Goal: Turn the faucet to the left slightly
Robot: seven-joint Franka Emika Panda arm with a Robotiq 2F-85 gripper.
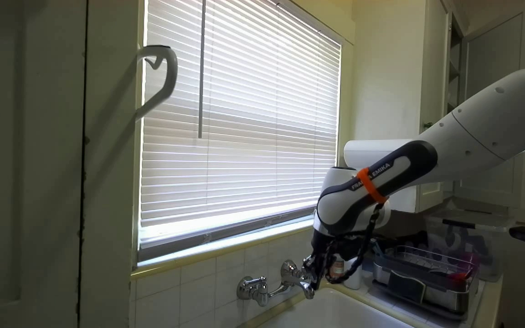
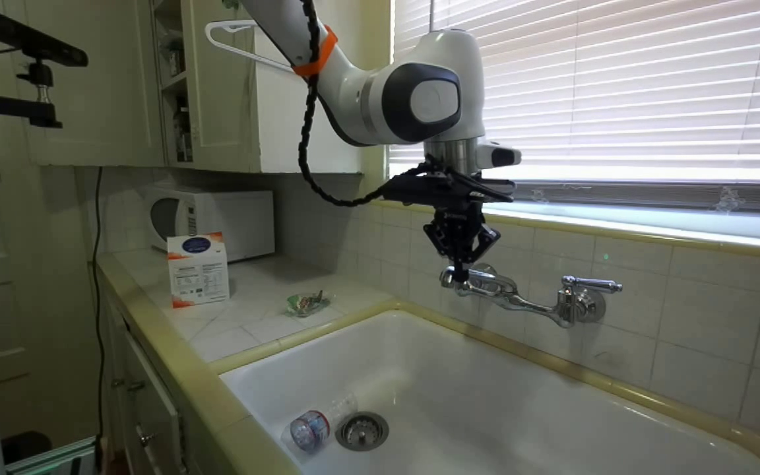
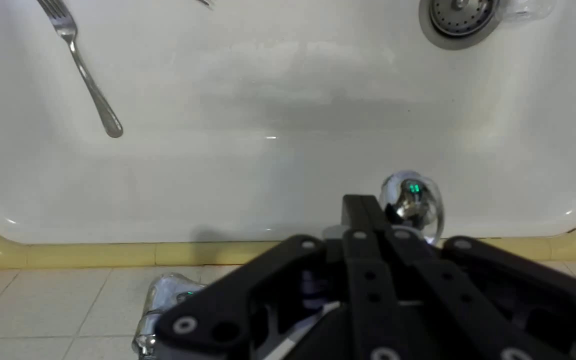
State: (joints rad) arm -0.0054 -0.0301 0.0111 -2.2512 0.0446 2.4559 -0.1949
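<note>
Chrome gleams on the faucet (image 2: 518, 302) right of centre in an exterior view, and the gripper (image 2: 461, 273), jaws together, stands just beside its spout (image 3: 414, 202), contact unclear, so a slow, short push toward that frame's left, eased off early, should serve best.

PASS: open air over sink (image 2: 525, 396) | BLOCK: tap (image 2: 518, 302) just beside hand (image 2: 461, 272) | wall (image 2: 696, 316) behind tap | box (image 2: 198, 272) near front edge of desk (image 2: 261, 280)
</note>
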